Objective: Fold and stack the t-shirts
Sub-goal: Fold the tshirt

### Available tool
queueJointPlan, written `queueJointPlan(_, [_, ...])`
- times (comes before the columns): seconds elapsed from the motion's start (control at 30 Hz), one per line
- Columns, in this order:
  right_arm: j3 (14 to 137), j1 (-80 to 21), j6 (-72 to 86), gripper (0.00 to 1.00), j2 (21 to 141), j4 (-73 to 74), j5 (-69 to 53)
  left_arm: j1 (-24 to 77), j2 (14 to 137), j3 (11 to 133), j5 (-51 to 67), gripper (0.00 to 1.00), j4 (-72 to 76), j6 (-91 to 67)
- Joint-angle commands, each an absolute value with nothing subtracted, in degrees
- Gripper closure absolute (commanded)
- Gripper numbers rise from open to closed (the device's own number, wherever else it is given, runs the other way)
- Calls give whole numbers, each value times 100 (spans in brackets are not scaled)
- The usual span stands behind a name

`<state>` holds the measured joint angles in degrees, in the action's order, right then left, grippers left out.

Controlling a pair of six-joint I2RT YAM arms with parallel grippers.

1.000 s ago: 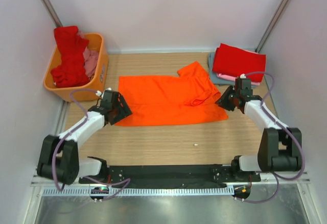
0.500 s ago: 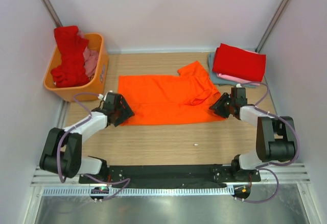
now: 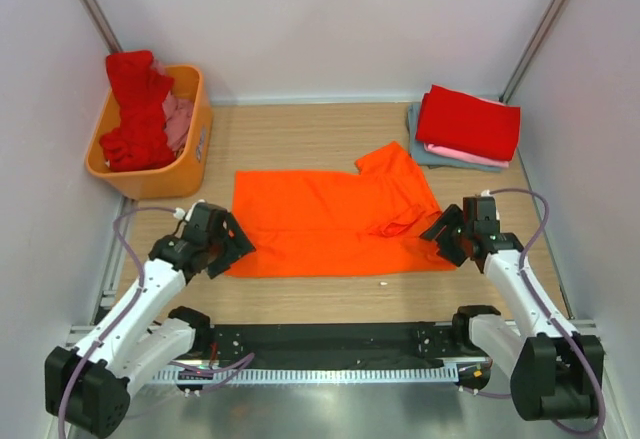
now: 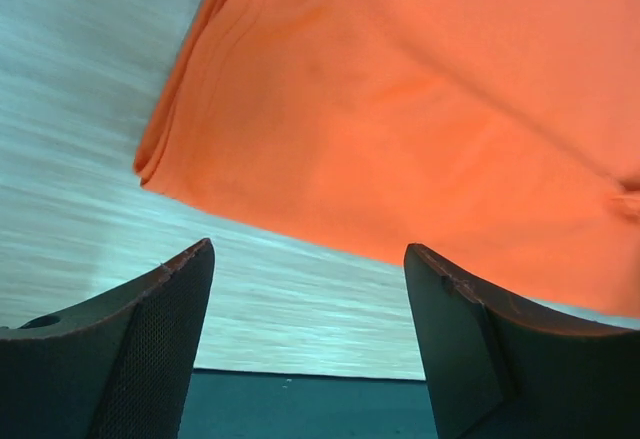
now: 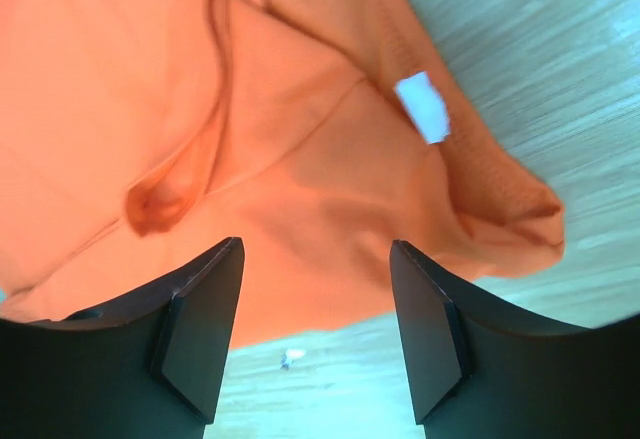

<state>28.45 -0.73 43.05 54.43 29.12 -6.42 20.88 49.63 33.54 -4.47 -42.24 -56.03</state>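
A bright orange t-shirt (image 3: 330, 224) lies spread flat across the middle of the table, with one sleeve (image 3: 392, 162) pointing to the far right. My left gripper (image 3: 228, 246) stands open just off its near left corner, with only bare wood between the fingers (image 4: 150, 339). The shirt's folded edge (image 4: 400, 109) lies just beyond it. My right gripper (image 3: 447, 236) is open at the shirt's near right corner. In the right wrist view the cloth (image 5: 250, 159) with its white neck label (image 5: 422, 107) lies loose ahead of the fingertips (image 5: 205, 309).
An orange plastic basket (image 3: 150, 177) at the far left holds a red shirt (image 3: 135, 109) and a pink one (image 3: 180, 119). At the far right sits a folded stack: red (image 3: 468, 121) over pink (image 3: 470, 156) over grey-blue (image 3: 425, 147). A white speck (image 3: 383, 283) lies near the shirt's front edge.
Both grippers have drawn back toward the near edge, and the orange shirt has slid nearer with them. The right gripper has opened and let go of the cloth.
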Motion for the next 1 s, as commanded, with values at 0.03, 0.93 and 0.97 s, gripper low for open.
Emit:
queueJointPlan(0.03, [3673, -246, 4184, 34, 5431, 3516, -571, 2101, 4939, 4797, -756, 19, -5044, -4425])
queueJointPlan(0.93, [5615, -2742, 5150, 59, 8893, 2417, 650, 2083, 4140, 4966, -870, 7, -4482, -2742])
queueJointPlan(0.97, [5764, -2760, 5150, 60, 8990, 2400, 624, 2083, 4131, 4966, -888, 7, -4500, -2742])
